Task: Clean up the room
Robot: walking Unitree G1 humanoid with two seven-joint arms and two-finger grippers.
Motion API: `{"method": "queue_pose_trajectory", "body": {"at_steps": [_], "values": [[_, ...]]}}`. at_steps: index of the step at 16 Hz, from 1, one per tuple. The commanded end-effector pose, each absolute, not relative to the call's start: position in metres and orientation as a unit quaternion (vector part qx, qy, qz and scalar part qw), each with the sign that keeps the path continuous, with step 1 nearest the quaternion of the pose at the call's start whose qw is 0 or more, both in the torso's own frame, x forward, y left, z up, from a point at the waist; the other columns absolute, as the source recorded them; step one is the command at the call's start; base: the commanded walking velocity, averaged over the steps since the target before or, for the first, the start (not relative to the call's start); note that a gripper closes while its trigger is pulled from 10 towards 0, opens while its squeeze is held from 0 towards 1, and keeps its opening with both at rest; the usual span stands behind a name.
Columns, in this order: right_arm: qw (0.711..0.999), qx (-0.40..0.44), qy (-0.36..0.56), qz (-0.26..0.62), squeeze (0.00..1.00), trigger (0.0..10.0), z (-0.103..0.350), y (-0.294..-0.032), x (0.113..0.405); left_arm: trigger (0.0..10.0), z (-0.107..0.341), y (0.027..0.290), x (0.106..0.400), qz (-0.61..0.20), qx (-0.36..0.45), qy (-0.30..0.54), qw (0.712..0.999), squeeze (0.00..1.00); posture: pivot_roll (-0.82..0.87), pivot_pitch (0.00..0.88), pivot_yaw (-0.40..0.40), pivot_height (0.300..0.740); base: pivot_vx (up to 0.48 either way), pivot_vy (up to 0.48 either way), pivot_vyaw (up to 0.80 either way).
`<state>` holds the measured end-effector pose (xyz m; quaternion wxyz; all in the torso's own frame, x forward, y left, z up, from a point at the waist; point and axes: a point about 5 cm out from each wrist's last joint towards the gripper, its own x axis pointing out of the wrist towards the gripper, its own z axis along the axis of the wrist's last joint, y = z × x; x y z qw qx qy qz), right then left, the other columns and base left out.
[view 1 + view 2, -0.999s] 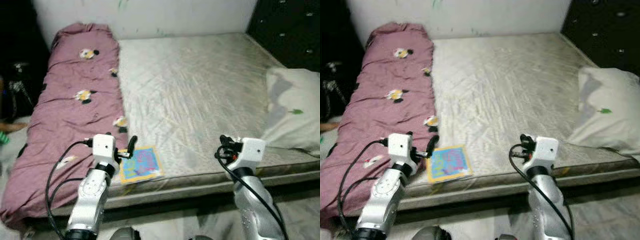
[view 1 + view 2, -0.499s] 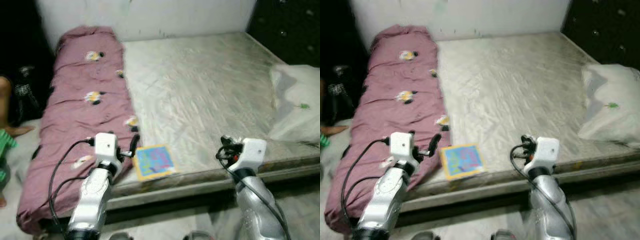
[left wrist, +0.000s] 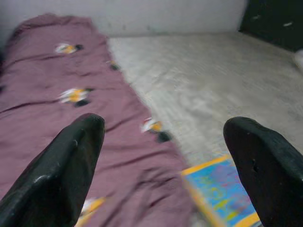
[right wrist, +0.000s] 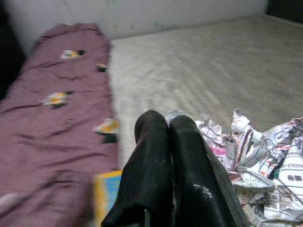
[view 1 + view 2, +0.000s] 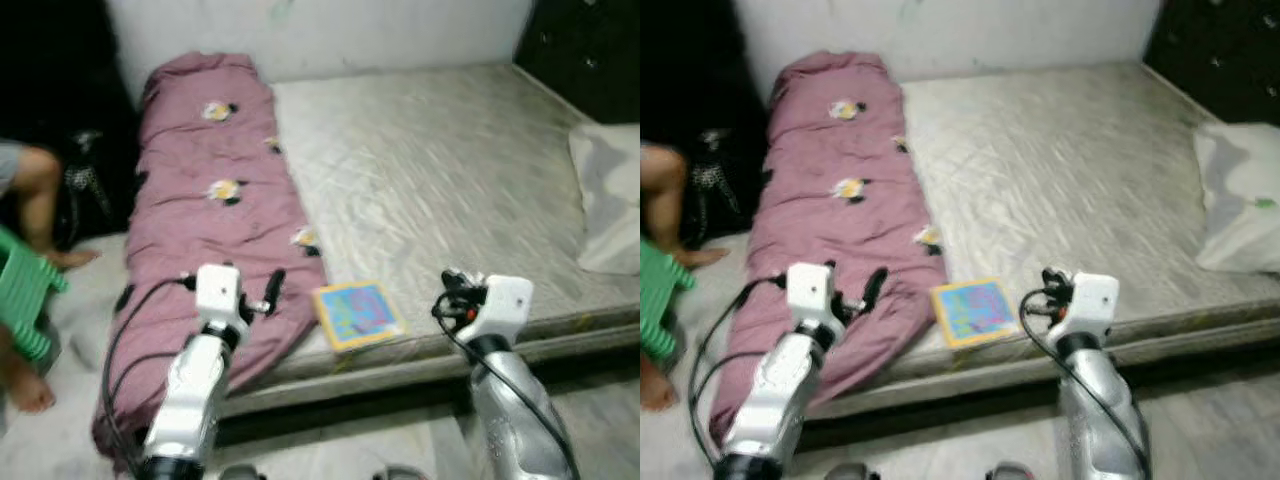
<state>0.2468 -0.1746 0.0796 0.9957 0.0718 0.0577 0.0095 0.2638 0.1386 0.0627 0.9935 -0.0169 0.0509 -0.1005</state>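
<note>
At bed's near edge we face a bare mattress (image 5: 440, 170) | left gripper (image 3: 165, 156) spread wide, empty, over the maroon blanket (image 5: 220, 220) beside a colourful book (image 5: 357, 313) | right gripper (image 4: 173, 165) pinched on crumpled paper (image 4: 265, 165), carried as trash, we judge.

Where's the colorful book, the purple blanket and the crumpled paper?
colorful book (image 5: 357, 313), left eye view, middle of its cover.
purple blanket (image 5: 215, 225), left eye view, middle of the fabric.
crumpled paper (image 4: 265, 158), right wrist view, printed crumpled part beside the fingers.
</note>
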Motion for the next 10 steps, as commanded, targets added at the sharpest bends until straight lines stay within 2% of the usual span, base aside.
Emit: {"method": "queue_pose_trajectory", "body": {"at_steps": [1, 6, 7, 10], "values": [[0.996, 0.072, 0.048, 0.021, 0.00, 10.0, 0.0841, -0.1703, 0.2489, 10.0, 0.0628, 0.1432, 0.2652, -0.092, -0.012, 0.052, 0.994, 0.00, -0.08, 0.015, 0.023, 0.740, 0.000, 0.465, 0.00], [0.996, 0.067, 0.041, 0.030, 0.00, 10.0, 0.0859, -0.1687, 0.2510, 10.0, 0.0625, 0.1414, 0.2669, -0.090, -0.011, 0.052, 0.995, 0.00, -0.09, 0.013, 0.026, 0.740, 0.000, 0.469, 0.00], [0.996, 0.066, 0.039, 0.034, 0.00, 10.0, 0.0865, -0.1676, 0.2516, 10.0, 0.0628, 0.1419, 0.2674, -0.088, -0.010, 0.050, 0.995, 0.00, -0.09, 0.014, 0.026, 0.740, 0.000, 0.341, 0.80], [0.996, 0.065, 0.035, 0.039, 0.00, 10.0, 0.0875, -0.1659, 0.2530, 10.0, 0.0657, 0.1440, 0.2709, -0.076, -0.003, 0.040, 0.996, 0.00, -0.09, 0.010, 0.027, 0.740, 0.000, 0.000, 0.80]]}}
